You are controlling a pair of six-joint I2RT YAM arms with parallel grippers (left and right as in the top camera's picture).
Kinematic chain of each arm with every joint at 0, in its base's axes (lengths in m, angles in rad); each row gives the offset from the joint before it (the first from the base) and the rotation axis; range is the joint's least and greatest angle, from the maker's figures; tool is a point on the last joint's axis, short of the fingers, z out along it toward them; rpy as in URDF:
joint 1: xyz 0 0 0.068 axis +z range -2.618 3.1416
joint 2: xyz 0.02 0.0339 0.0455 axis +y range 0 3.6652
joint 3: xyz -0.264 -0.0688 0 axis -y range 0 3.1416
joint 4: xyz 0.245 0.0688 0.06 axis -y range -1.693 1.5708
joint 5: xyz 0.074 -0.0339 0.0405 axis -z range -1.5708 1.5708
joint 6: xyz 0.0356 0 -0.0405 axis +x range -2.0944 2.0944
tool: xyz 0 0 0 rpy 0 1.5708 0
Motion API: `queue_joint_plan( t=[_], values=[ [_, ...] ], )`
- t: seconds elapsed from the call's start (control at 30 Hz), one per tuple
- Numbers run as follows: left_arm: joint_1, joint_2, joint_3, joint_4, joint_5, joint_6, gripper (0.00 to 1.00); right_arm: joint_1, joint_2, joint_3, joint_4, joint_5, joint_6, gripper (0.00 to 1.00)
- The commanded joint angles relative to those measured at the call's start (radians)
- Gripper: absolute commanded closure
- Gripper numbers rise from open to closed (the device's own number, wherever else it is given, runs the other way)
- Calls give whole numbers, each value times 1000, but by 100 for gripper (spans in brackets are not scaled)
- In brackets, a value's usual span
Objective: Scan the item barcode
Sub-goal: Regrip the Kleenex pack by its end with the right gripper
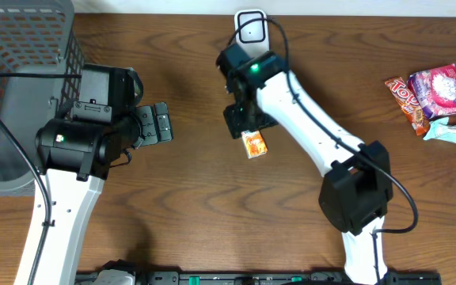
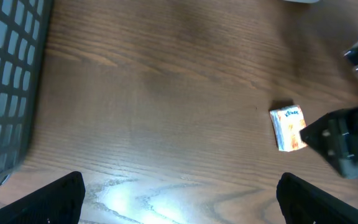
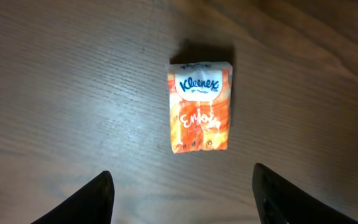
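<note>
Right claw point(image 3: 182, 202) hangs spread over the tissue pack point(image 3: 201, 107).

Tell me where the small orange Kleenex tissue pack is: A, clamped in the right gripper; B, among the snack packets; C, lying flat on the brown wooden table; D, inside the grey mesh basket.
C: the small orange Kleenex tissue pack lies flat on the brown wooden table, with the right gripper open above it and its fingers touching nothing.
</note>
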Motion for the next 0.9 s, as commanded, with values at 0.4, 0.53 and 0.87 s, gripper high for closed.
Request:
queue_joint_plan(
  t=[0.4, 0.53, 0.87],
  values=[
    [1, 2, -2, -2, -13, 6, 2, 29, 3, -229, 214, 66, 45, 36],
    [1, 2, -2, -2, -13, 6, 2, 29, 3, -254, 228, 93, 46, 38],
    [1, 2, -2, -2, -13, 6, 2, 29, 3, -260, 235, 114, 47, 52]
  ],
)
